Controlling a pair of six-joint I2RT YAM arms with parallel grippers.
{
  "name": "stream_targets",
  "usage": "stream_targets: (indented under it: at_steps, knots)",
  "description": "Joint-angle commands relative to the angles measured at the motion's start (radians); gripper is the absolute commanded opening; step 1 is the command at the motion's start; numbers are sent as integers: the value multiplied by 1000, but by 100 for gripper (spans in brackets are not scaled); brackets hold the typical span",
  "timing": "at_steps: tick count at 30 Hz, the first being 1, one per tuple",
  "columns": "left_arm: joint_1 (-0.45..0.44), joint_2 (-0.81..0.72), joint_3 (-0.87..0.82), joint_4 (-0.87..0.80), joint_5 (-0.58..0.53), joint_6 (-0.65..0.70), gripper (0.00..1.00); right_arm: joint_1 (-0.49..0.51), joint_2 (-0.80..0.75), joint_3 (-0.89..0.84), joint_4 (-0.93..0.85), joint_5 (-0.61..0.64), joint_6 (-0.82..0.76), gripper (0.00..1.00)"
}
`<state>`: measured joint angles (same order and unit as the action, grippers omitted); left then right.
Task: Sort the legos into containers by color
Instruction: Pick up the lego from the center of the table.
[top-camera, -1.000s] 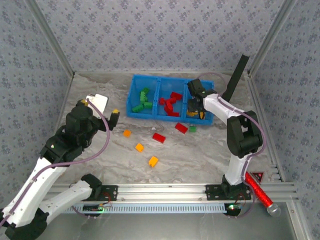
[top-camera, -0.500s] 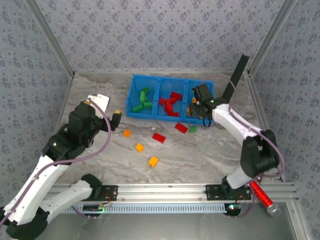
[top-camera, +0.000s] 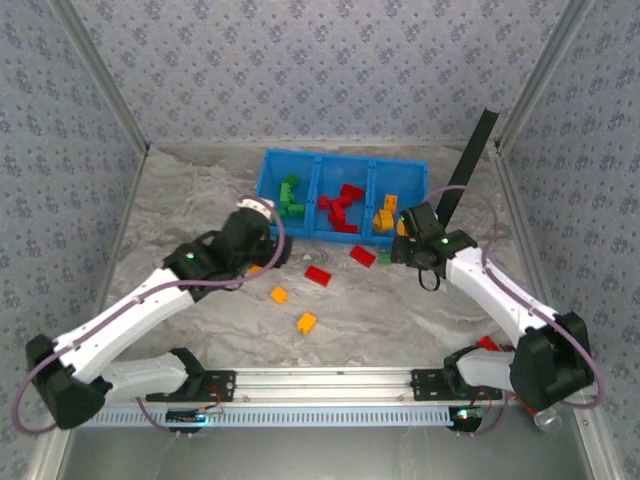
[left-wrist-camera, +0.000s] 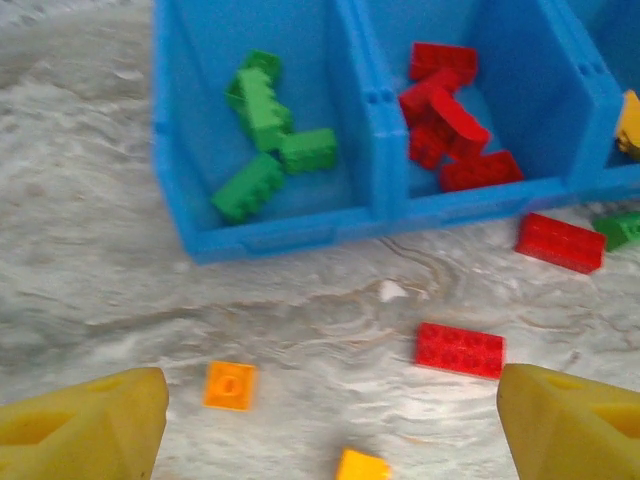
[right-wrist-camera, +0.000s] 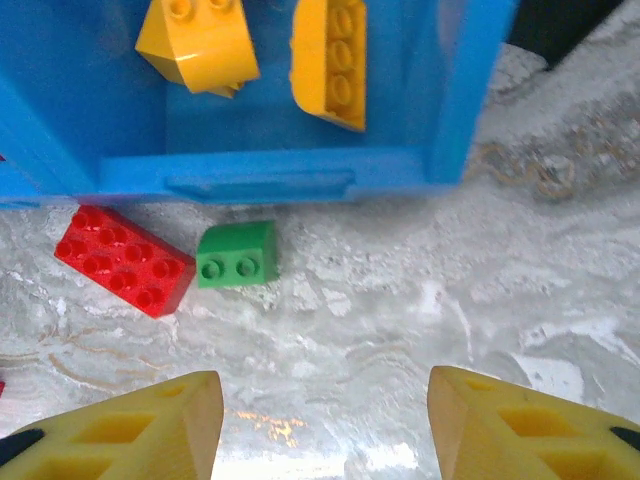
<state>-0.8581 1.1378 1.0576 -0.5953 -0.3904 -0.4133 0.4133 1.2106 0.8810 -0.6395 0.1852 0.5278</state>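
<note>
The blue tray has three containers: green legos on the left, red ones in the middle, yellow ones on the right. Loose on the table in front lie two red bricks, a green one, an orange square and yellow bricks. My left gripper hovers open over the orange and yellow pieces, gripping nothing. My right gripper stands open over bare table just in front of the right container, the green brick ahead to its left.
A red cylinder lies by the right arm's base at the near right. A black bar leans at the back right corner. Patterned walls enclose the table on three sides.
My left arm has swung from the left side to the middle, in front of the tray, its jaws narrowing a little. My right gripper has pulled back out of the right container to the table.
</note>
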Motion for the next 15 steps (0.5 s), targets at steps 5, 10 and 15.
stream_targets:
  at_steps: [5,10,15]
  knots:
    - [-141,289,141,72,-19,-271,78,-74,-170,-77,-117,-11,173,61]
    - [-211,520,270,88,41,-329,77,-158,-244,-150,-66,-89,173,62]
    - [-242,707,407,84,130,-382,77,-210,-293,-181,-60,-140,152,63]
